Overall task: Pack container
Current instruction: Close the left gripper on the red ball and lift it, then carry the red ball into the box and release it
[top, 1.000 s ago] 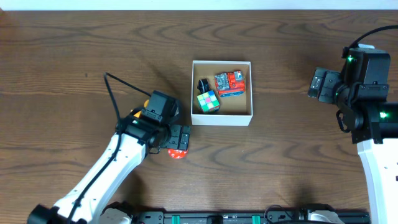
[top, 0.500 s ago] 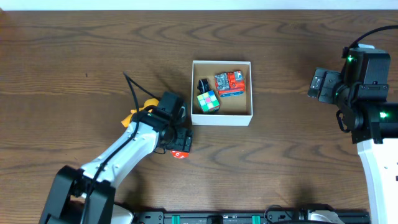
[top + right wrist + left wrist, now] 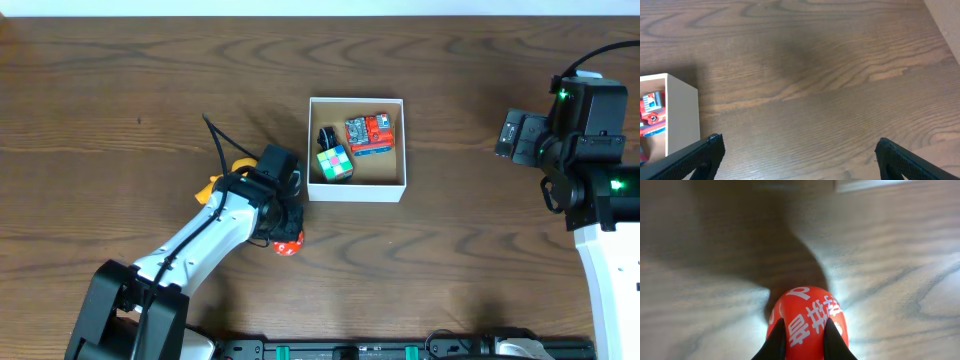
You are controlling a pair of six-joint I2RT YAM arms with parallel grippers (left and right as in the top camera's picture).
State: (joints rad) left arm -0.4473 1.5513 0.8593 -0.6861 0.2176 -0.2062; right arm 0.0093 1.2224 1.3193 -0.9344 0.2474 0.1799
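Left gripper (image 3: 804, 339), at the lower edge of its wrist view, holds the red toy (image 3: 807, 312) on the table (image 3: 900, 255), fingers narrowly spaced. In the overhead view the container (image 3: 357, 193) lies near, up and right of the toy. The right gripper (image 3: 800, 147), spread wide, hangs well apart at frame right.

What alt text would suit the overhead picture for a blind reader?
The left gripper holds a red ball on a wooden table, beside a white box holding a multicoloured cube and red toy. The right arm stands at the right edge.
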